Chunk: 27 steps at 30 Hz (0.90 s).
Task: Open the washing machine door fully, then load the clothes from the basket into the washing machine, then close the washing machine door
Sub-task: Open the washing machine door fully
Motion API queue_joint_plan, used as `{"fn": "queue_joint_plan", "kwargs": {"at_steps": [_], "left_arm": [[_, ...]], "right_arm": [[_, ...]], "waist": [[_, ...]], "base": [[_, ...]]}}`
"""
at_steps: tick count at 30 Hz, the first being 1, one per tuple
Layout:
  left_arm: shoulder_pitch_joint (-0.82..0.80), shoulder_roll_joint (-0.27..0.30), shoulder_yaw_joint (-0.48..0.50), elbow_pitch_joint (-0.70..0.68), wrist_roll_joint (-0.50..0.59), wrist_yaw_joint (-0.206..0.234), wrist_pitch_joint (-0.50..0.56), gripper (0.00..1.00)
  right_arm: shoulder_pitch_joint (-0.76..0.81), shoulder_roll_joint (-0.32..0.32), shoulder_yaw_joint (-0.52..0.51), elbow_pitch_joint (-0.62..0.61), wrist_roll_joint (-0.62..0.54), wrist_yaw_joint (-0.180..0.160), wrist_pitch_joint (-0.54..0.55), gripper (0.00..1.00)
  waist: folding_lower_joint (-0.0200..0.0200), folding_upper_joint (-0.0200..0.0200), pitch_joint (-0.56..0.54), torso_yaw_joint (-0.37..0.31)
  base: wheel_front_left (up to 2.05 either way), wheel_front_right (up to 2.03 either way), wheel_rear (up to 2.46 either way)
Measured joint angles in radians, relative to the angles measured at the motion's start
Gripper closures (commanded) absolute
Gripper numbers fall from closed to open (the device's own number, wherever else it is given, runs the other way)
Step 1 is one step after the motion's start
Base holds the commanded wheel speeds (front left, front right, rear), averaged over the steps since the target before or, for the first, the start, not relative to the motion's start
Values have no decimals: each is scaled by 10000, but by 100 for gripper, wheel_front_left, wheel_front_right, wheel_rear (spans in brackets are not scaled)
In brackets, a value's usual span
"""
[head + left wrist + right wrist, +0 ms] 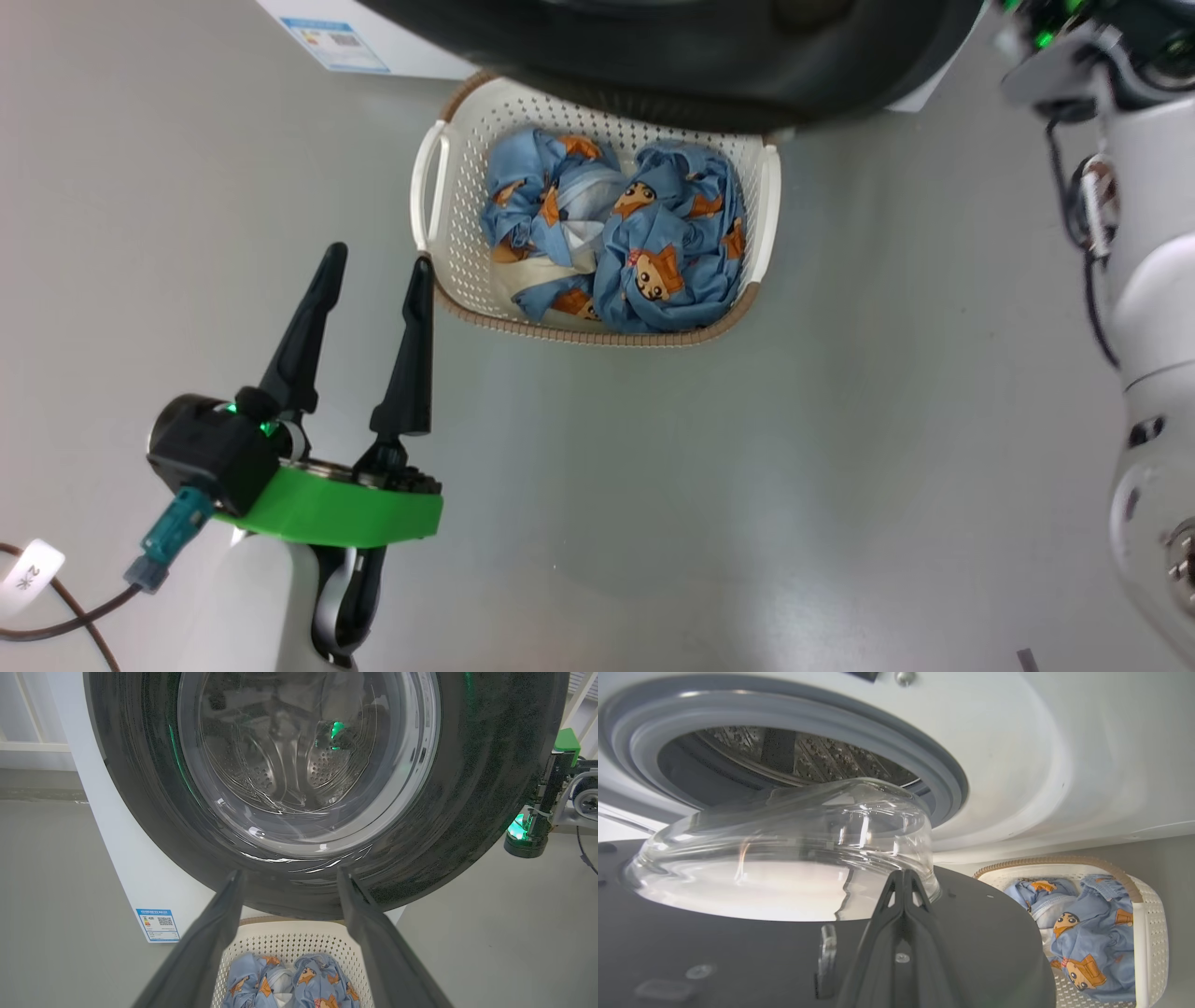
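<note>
head view: left gripper (379, 257) fingers seen spread, the basket (597, 337) of clothes (653, 243) just beyond the tips.
left wrist view: the washing machine door (467, 788) is framed above the spread fingers.
right wrist view: right gripper (903, 873) fingers pressed together, tips at the door's glass bowl (784, 849).

A blue-and-white energy sticker (158, 924) is seen low on the white front of the washing machine (117, 858). A small QR code and coloured rating bars are carried on it, but its printed lines are too small to be read. A white tag (31, 577) on a dark cable (82, 618) is marked "2", followed by a star-like sign that cannot be made out.
</note>
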Motion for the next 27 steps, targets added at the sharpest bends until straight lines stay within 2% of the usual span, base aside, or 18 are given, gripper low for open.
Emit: {"fn": "queue_joint_plan", "kwargs": {"at_steps": [7, 15, 22, 27], "left_arm": [[89, 2, 98, -36, 100, 0, 0, 0], [446, 4, 153, -48, 188, 0, 0, 0], [494, 6, 198, -59, 188, 0, 0, 0], [708, 8, 201, -38, 188, 0, 0, 0]], "right_arm": [[1285, 454, 546, -1158, 583, 0, 1682, 100], [2680, 533, 984, -2297, 936, 0, 2836, 100], [3862, 646, 1494, -3164, 1371, 0, 3444, 100], [4714, 625, 2456, -3691, 2247, 0, 3492, 100]], "waist": [[0, 0, -411, -119], [0, 0, -963, -187], [0, 0, -1377, -125], [0, 0, -1666, -55]], "base": [[0, 0, 0], [0, 0, 0], [0, 0, 0], [0, 0, 0]]}}
